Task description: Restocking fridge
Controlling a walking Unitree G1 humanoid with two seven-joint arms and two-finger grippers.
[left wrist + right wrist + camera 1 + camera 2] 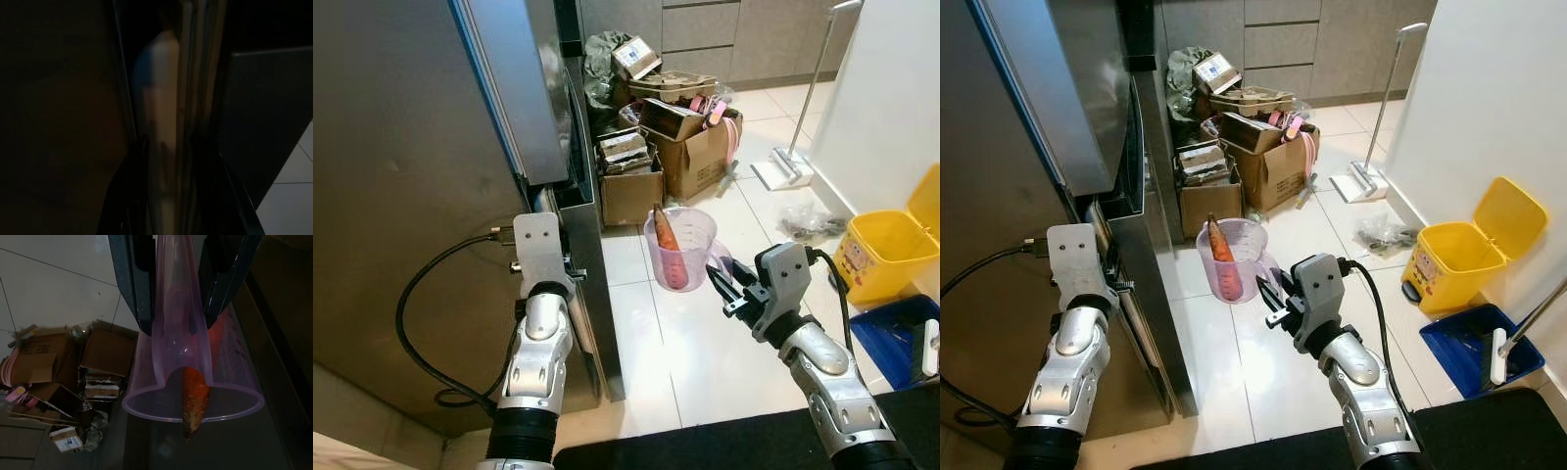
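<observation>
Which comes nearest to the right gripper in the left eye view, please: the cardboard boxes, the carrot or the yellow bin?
1. Carrot, in the pink jug that the right gripper holds.
2. Yellow bin, on the robot's right.
3. Cardboard boxes, piled ahead beside the fridge.

White tiled floor [695,352], grey cabinets [705,29], cardboard boxes [690,147], yellow bin [891,250]

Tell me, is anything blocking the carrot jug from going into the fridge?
Yes, the fridge door looks nearly shut. The left gripper is at its edge. The right gripper holds the pink jug with the carrot by its handle, out over the floor beside the fridge.
</observation>
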